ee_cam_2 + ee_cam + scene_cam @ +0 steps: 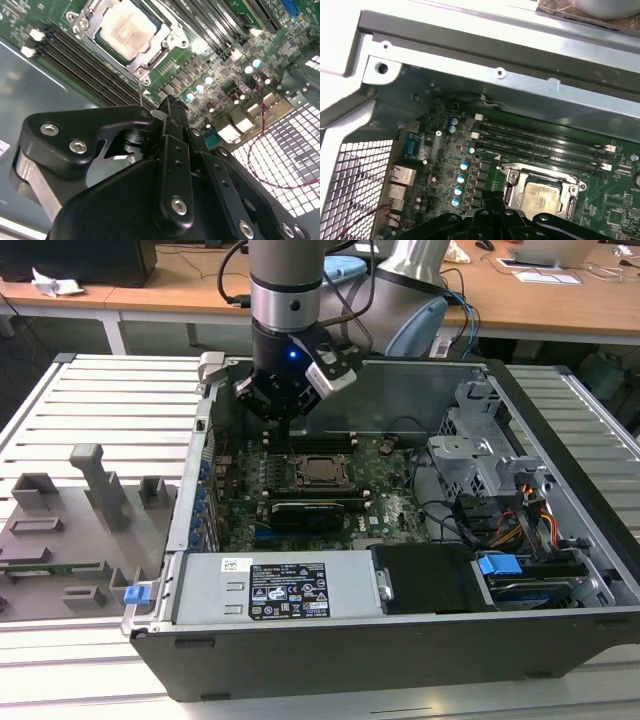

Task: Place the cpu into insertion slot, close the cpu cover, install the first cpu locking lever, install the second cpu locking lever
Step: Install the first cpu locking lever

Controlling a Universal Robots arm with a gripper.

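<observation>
Fingers [172,150] pressed together — gripper [165,107] holds nothing, just beside the cpu cover [132,30] over the cpu [127,27].

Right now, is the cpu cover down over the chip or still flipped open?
Down. In the second wrist view the cpu cover lies flat, framing the cpu seated in its socket.

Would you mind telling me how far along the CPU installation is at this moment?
Done: the small square silver-grey cpu sits in the metal-rimmed insertion slot, and the thin silvery cpu cover frame looks lowered around it. In hand: nothing; the black gripper hovers beside the socket, near a thin wire lever standing up. Left: the locking levers do not look latched, though this is hard to confirm.
</observation>
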